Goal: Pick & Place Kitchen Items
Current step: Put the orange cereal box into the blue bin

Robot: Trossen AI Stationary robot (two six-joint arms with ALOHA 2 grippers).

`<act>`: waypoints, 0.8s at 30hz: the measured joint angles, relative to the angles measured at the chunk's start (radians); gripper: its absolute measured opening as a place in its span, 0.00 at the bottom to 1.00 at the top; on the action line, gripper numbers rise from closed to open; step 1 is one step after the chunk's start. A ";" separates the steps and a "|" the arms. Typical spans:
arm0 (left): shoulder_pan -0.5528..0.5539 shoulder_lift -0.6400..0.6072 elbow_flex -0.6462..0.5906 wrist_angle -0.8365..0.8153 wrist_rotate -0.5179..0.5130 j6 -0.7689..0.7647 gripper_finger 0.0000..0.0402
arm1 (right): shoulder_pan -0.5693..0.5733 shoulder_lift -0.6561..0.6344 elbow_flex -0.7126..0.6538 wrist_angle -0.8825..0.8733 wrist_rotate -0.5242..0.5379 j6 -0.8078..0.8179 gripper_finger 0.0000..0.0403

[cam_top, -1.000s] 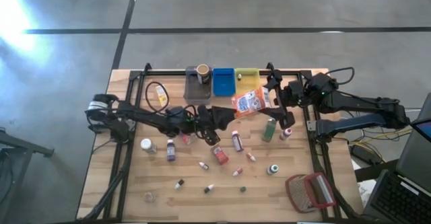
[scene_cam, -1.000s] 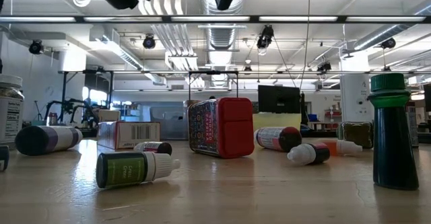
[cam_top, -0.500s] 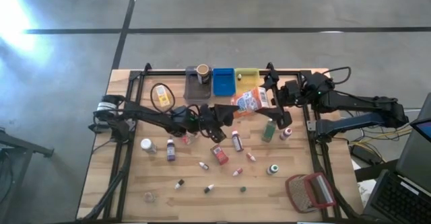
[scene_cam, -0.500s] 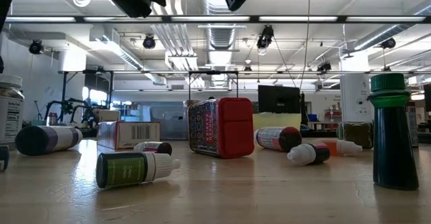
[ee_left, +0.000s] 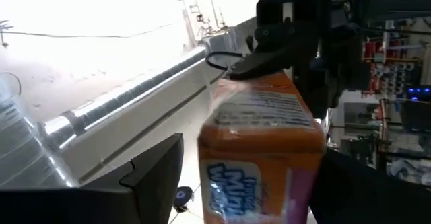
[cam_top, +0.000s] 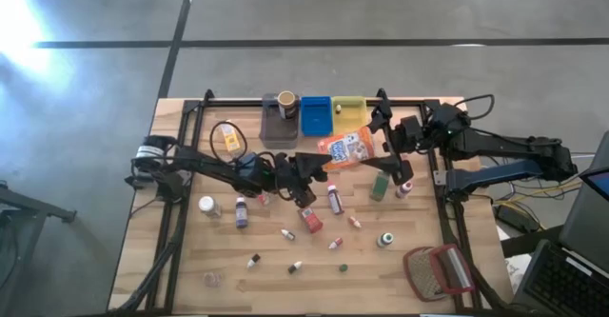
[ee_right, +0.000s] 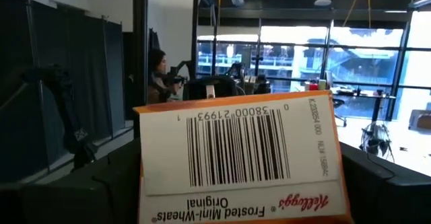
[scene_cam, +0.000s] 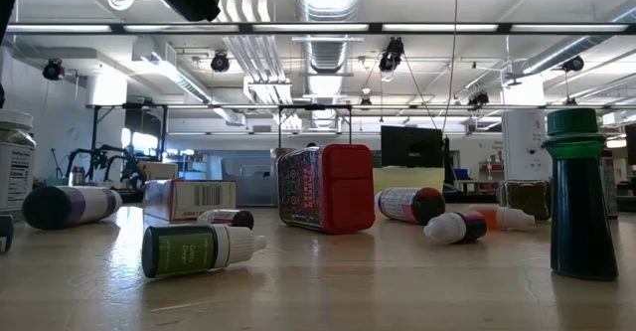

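The left arm reaches from the table's [cam_top: 190, 260] left edge across its middle, stretched long and high. The left gripper [cam_top: 314, 162] sits at the near-left end of the box [cam_top: 345, 148]. In its wrist view the fingers [ee_left: 155, 177] are spread with the box end [ee_left: 262, 150] between them, and a gap shows on one side.

The right arm comes in from the right edge, its forearm running along the far side. The right gripper [cam_top: 383, 144] is at the box's other end. In its wrist view the barcode face [ee_right: 236, 150] fills the span between the fingers [ee_right: 67, 183], which press on the box's sides.

The box lies slantwise between the two grippers, just in front of the blue bin [cam_top: 316, 115] and the yellow bin [cam_top: 349, 108]. The grey bin [cam_top: 279, 122] stands left of them.

Below the box the table is crowded. A green bottle [cam_top: 380, 185] lies on its side just by the right gripper. A red packet [cam_top: 310, 219] and small bottles lie scattered toward the near edge. The mesh object [cam_top: 438, 271] lies at the near right corner. Bare wood is open at the near left and along the near edge.

In the low view both grippers show only at the upper edge, above the items.
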 joint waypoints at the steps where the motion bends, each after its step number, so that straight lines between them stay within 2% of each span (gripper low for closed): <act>1: 0.000 0.000 0.000 0.000 0.003 -0.002 0.69 | 0.000 0.000 0.000 0.000 -0.002 0.000 0.80; 6: 0.000 -0.002 0.001 -0.051 0.005 -0.004 0.69 | 0.000 0.001 -0.001 -0.002 -0.008 -0.001 0.80; 16: 0.005 -0.002 0.001 -0.072 0.003 -0.020 0.69 | 0.000 0.002 -0.001 -0.031 -0.018 0.021 0.73; 24: 0.008 -0.002 0.002 -0.100 0.003 -0.031 0.69 | 0.000 0.002 -0.001 -0.047 -0.072 0.044 0.78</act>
